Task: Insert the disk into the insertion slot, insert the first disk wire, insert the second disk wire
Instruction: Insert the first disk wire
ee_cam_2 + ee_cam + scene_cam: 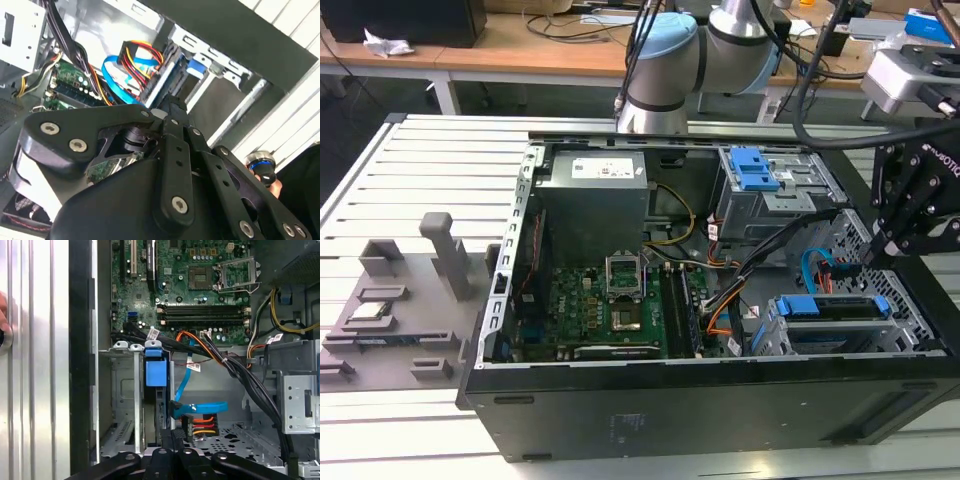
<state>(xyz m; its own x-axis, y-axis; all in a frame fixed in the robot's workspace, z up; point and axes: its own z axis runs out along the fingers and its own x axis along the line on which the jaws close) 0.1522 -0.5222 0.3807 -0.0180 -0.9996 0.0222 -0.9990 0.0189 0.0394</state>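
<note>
At the bench's (380,160) left edge we see grey fixture blocks (440,250), well apart from the work; the open computer case (620,420) takes the bench's middle and right. Inside it, from the exterior view's left, come the power supply (595,200) at the far wall and the motherboard (590,305) on the case floor; then the taller grey cage (760,200) in the far right corner.

In the near right corner the disk (830,308) sits in the insertion slot (767,335), so we judge that step done. The first disk wire (808,268) loops just above it; in the first wrist view its dark plug appears to meet the disk's end, though we cannot tell whether it is fully home. Just beside that plug is the second disk wire (202,422), a red, yellow and black bundle on a dark plug.

The gripper (868,262) hangs at the case's right edge, its fingers (166,442) drawn together with no gap we can see, tips just beside that plug; whether they touch it we cannot tell.

We judge the wires light and springy, the plugs small, stiff and easily skewed; the hold belongs on the plug body, not the soft cable; the disk is dense and rigid, best taken by its carrier.
</note>
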